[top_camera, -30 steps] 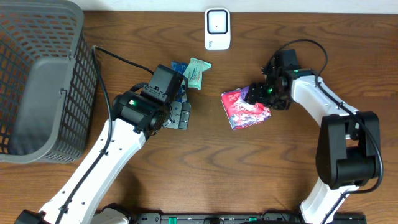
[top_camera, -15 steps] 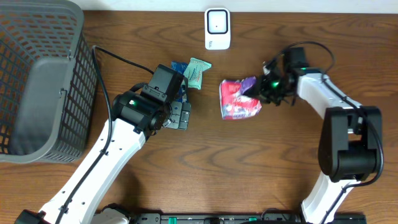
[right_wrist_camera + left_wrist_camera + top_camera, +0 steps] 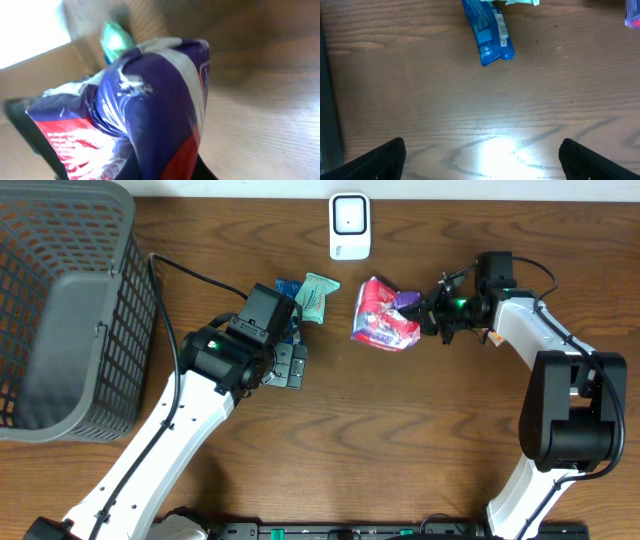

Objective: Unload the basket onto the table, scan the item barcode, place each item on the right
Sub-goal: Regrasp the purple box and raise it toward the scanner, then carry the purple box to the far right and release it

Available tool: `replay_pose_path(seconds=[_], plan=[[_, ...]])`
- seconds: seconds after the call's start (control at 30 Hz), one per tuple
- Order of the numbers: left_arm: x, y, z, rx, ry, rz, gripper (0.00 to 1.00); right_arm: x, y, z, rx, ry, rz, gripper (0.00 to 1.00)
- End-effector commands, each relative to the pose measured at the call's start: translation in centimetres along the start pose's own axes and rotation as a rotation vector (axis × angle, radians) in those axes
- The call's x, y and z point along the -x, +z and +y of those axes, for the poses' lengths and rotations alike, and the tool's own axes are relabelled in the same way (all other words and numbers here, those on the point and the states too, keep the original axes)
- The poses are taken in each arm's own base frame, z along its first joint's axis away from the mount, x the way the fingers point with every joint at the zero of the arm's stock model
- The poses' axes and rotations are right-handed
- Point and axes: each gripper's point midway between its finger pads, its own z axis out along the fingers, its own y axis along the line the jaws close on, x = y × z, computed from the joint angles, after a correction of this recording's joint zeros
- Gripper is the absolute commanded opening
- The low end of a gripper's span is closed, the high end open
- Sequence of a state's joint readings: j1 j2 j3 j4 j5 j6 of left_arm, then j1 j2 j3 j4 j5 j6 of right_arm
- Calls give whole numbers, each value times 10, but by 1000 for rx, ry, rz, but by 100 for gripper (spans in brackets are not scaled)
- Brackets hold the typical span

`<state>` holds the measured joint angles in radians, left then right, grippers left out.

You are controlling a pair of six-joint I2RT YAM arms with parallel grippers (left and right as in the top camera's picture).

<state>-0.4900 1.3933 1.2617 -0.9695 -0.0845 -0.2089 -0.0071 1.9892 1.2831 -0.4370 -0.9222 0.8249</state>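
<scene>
Two pincers are mine. My right pincer (image 3: 428, 311) is clamped on one end of the red and purple packet (image 3: 383, 317). It holds the packet near the white scanner (image 3: 349, 226), a little toward me and to its right. In my right wrist view the crumpled wrapper fills the lower left and middle of the frame, and I cannot tell where its barcode faces. My left pincer (image 3: 480, 155) stands wide apart over bare table (image 3: 420, 100), gripping nothing. Ahead of it lies a blue packet (image 3: 487, 32), barcode up, with a green packet (image 3: 316, 294) at its far end. A basket (image 3: 60, 300) sits far left.
</scene>
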Motion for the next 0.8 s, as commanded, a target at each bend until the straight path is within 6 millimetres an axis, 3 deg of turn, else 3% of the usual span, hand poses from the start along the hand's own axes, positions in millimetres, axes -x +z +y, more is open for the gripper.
replay_pose_path(seconds=[0.0,0.2,0.33,0.6,0.67,0.77], plan=[[-1,1,2,8,1,5,98,2,1,44,135,21,11,1],[-1,1,2,8,1,5,98,29,5,128,344,-118,-192,1],[-1,1,2,8,1,5,98,49,7,162,365,-108,-399,1],[-1,1,2,8,1,5,98,76,-15,214,208,-214,-777,1],[-1,1,2,8,1,5,98,79,-11,220,193,-238,-789,1],[-1,1,2,8,1,5,98,95,18,210,151,-226,-763,2]])
